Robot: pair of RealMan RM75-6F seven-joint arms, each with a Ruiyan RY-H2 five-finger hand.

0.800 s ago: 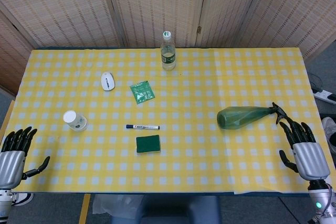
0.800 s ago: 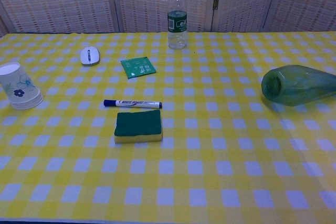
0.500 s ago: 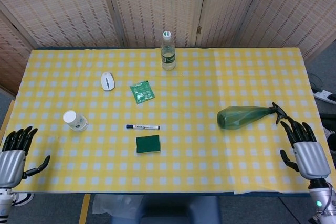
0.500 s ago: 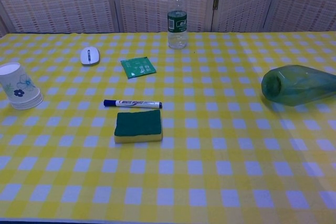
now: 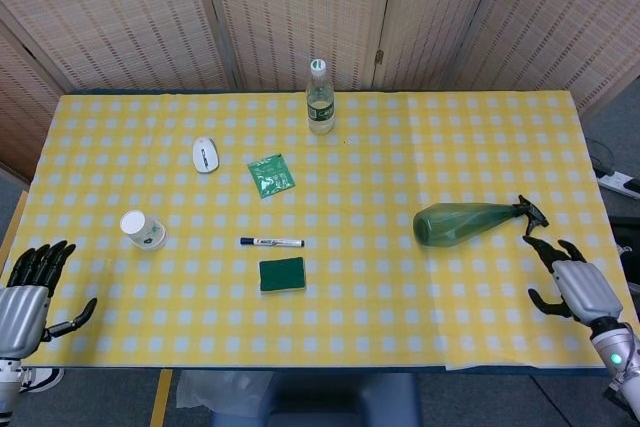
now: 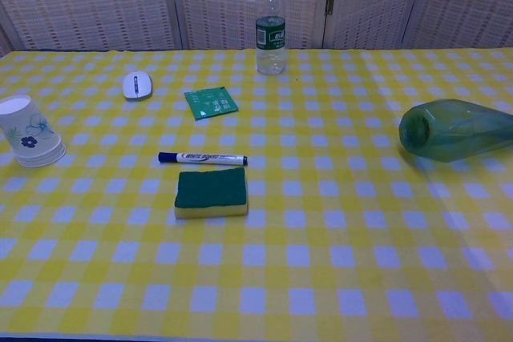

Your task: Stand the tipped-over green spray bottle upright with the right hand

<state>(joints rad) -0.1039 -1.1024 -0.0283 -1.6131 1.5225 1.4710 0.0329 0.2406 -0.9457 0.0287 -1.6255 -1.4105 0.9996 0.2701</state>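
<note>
A: From the head view, where do we stand?

B: We see the green spray bottle [image 5: 468,223] on its side on the checked tablecloth [image 5: 400,162], fat base toward the table's middle, black nozzle toward our right hand [image 5: 575,285]. That hand is empty, fingers apart, just beside the nozzle but not touching. We judge it sits low near the table edge because the bottle's neck is the nearest part to reach.

A: And the left hand [image 5: 28,291]?

B: Parked at the opposite corner, fingers spread, holding nothing; the task gives it no job.

A: What does the chest view add?

B: Neither hand shows there. The bottle lies at the right edge of the picture, its round base facing inward, its neck cut off by the frame. The sponge [image 6: 211,193], marker [image 6: 202,158] and paper cup [image 6: 30,142] sit well apart from it, so nothing crowds the spot where we would stand it up.
</note>
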